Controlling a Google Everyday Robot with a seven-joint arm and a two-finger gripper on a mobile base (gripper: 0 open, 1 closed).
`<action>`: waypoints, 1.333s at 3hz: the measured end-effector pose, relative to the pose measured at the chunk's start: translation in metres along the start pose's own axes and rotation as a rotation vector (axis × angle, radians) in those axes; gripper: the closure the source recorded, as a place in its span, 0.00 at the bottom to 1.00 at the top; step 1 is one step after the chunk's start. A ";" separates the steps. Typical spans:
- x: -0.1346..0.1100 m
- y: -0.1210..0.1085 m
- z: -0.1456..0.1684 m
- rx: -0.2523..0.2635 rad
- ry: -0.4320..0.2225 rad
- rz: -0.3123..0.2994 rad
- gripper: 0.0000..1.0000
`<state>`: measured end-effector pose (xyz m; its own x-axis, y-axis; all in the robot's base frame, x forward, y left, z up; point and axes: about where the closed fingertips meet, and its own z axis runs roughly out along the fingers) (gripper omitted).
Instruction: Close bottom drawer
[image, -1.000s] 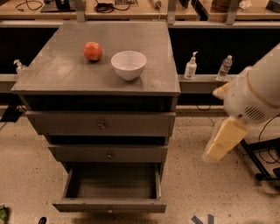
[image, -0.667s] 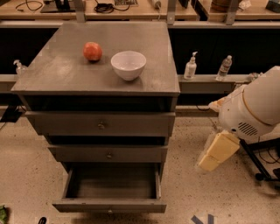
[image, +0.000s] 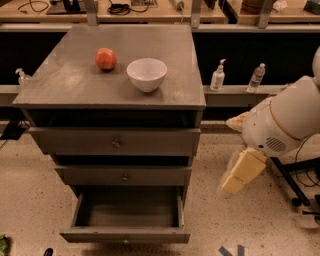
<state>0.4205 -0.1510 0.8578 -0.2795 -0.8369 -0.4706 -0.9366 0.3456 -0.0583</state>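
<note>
A: Where is the bottom drawer (image: 125, 234) sitting?
B: It is standing pulled out at 6 o'clock of the grey cabinet (image: 65, 80), below the middle drawer (image: 150, 176).
A: And the gripper (image: 242, 172)?
B: It is hanging at the drawer's 2 o'clock, well apart from it, touching nothing. It is released, not clenched.

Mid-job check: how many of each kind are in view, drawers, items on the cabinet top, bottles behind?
Drawers: 3 (top drawer, middle drawer, bottom drawer, pulled open)
Red fruit: 1
White bowl: 1
Bottles: 3 (left pump bottle, right pump bottle, clear bottle)
Gripper: 1, right of the cabinet beside the lower drawers
Total: 9
</note>
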 end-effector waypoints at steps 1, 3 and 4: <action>-0.015 0.019 0.042 -0.165 -0.149 -0.016 0.00; -0.073 0.165 0.204 -0.672 -0.422 0.075 0.00; -0.066 0.179 0.220 -0.737 -0.430 0.107 0.00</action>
<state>0.3174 0.0595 0.6841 -0.4096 -0.5306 -0.7421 -0.8494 -0.0748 0.5223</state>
